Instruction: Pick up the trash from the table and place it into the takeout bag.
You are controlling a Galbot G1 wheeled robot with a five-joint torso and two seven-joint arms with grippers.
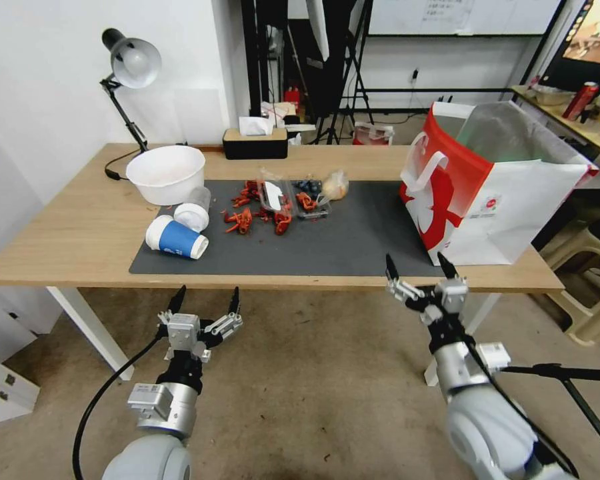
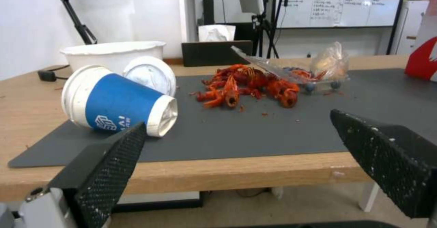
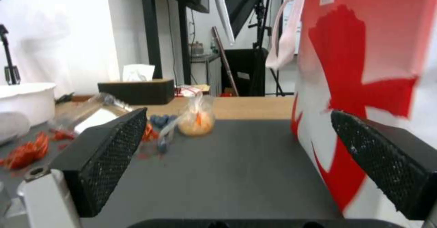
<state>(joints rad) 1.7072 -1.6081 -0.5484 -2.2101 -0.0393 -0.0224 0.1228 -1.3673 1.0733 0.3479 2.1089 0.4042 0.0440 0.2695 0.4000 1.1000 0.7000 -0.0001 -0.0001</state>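
Nothing bagged yet: blue cup [image 1: 175,238], white bowl [image 1: 166,173] and crayfish shells [image 1: 260,208] all lying on the bench [image 1: 67,227]. Takeout bag [image 1: 493,193] standing open. Left gripper [image 1: 205,301] and right gripper [image 1: 417,267] hovering short of the edge, fingers spread wide, holding nothing.

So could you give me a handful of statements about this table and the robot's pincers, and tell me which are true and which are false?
1. The blue paper cup lies on its side on the dark mat. True.
2. The takeout bag has fallen over. False: it stands upright at the table's right end.
3. The left pincer grips the cup. False: it is open, short of the table.
4. The right pincer is open, near the bag. True.
5. The white bowl sits inside the bag. False: it stands on the table by the lamp.
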